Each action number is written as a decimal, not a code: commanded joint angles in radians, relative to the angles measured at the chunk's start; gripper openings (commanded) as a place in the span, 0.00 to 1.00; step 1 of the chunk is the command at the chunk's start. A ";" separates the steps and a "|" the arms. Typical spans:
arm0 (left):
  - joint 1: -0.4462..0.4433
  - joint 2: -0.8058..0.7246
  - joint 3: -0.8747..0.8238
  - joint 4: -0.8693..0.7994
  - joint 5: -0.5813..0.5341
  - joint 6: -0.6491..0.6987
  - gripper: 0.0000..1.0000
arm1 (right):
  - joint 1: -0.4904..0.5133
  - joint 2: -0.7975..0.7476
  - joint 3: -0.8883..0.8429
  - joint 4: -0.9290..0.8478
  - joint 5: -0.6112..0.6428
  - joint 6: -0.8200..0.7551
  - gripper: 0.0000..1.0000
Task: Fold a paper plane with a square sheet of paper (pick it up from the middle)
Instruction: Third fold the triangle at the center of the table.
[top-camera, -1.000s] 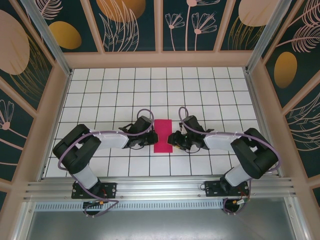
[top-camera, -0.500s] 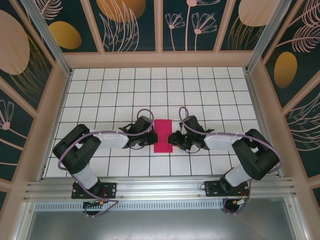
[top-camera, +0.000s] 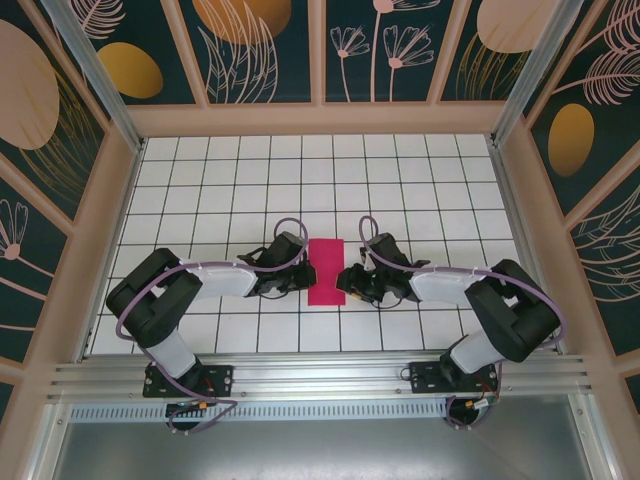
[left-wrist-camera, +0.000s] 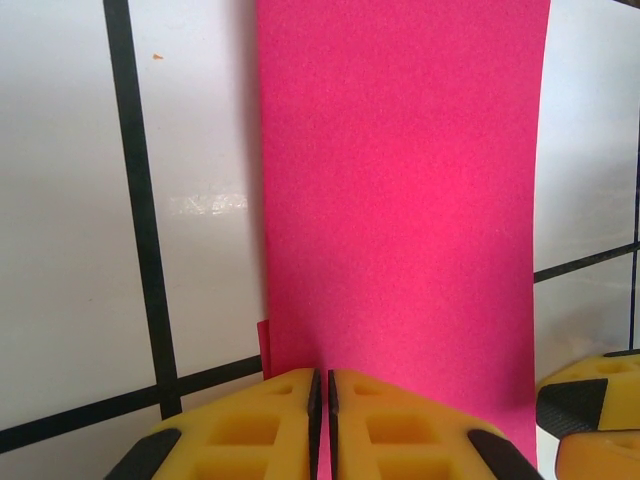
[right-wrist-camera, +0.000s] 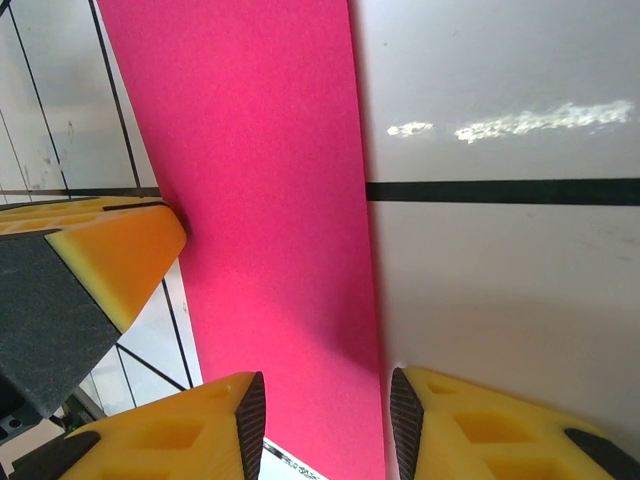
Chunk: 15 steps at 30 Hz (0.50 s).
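Observation:
The square sheet of paper (top-camera: 325, 271) lies flat mid-table, magenta and folded into a narrow upright strip. My left gripper (top-camera: 303, 272) sits at its left long edge. In the left wrist view the left gripper (left-wrist-camera: 322, 375) is shut, its tips resting on the paper (left-wrist-camera: 400, 180), where a sliver of lower layer (left-wrist-camera: 263, 345) sticks out. My right gripper (top-camera: 347, 281) is at the right long edge. Seen from the right wrist, the right gripper (right-wrist-camera: 325, 395) is open and straddles the paper (right-wrist-camera: 260, 180) edge, one finger over pink, the other over white tile.
White tiles with black grid lines (top-camera: 420, 180) surround the strip. Wooden walls (top-camera: 320, 120) close in the back and sides, with a metal rail (top-camera: 320, 375) at the near edge. The left arm's yellow finger (right-wrist-camera: 100, 250) shows across the strip from the right wrist.
The right gripper has edged slightly toward the paper's right edge. The left gripper and the paper have stayed put.

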 joint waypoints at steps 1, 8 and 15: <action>-0.004 0.026 -0.012 -0.014 0.011 0.011 0.15 | 0.009 0.027 0.013 0.013 -0.021 0.004 0.42; -0.004 0.025 -0.009 -0.014 0.015 0.011 0.16 | 0.009 0.044 0.025 0.040 -0.050 0.006 0.42; -0.004 0.020 -0.014 -0.014 0.013 0.009 0.15 | 0.009 0.046 0.038 0.038 -0.047 0.003 0.41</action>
